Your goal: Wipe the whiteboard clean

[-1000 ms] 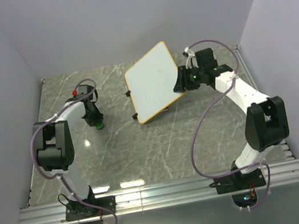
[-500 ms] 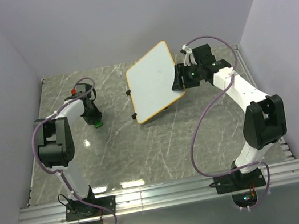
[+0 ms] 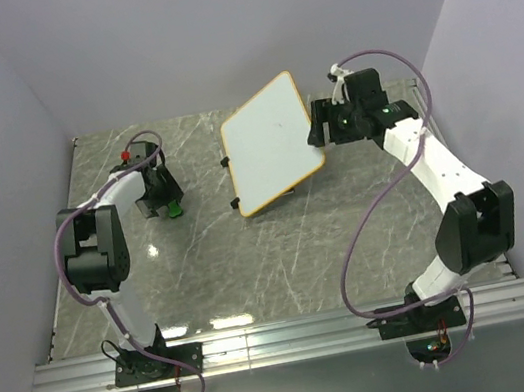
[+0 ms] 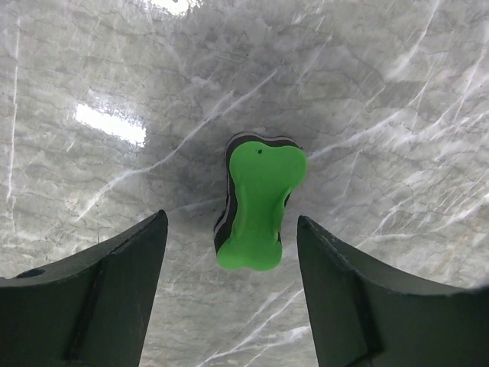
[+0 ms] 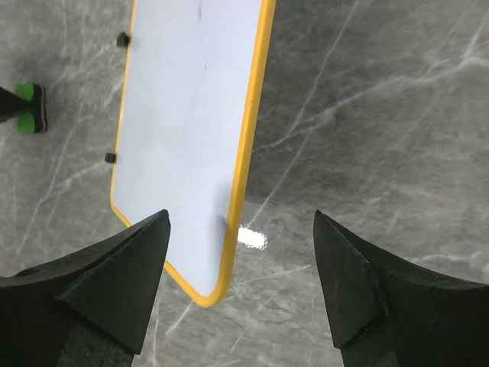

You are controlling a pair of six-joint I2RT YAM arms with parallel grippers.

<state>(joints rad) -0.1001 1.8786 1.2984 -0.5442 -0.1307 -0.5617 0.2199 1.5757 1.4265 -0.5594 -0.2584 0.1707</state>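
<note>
The whiteboard (image 3: 271,144) sits tilted on the marble table, white with an orange rim and a faint dark speck; in the right wrist view the whiteboard (image 5: 183,115) fills the upper left. My right gripper (image 3: 318,132) is open at its right edge; in its own view the right gripper (image 5: 241,215) straddles the rim without touching it. A small green eraser (image 4: 260,202) lies flat on the table. My left gripper (image 4: 231,222) hangs open just above and behind it, a finger on either side, apart from it. From above, the eraser (image 3: 173,209) shows under the left gripper (image 3: 160,204).
Black stand feet (image 3: 227,163) stick out at the board's left edge. White walls close the table on the left, back and right. The green eraser (image 5: 32,107) also shows far left in the right wrist view. An aluminium rail (image 3: 287,339) runs along the near edge.
Both grippers have opened. The left one let go of the green eraser, which now lies on the table. The right one released the board's edge and drew back to the right.
</note>
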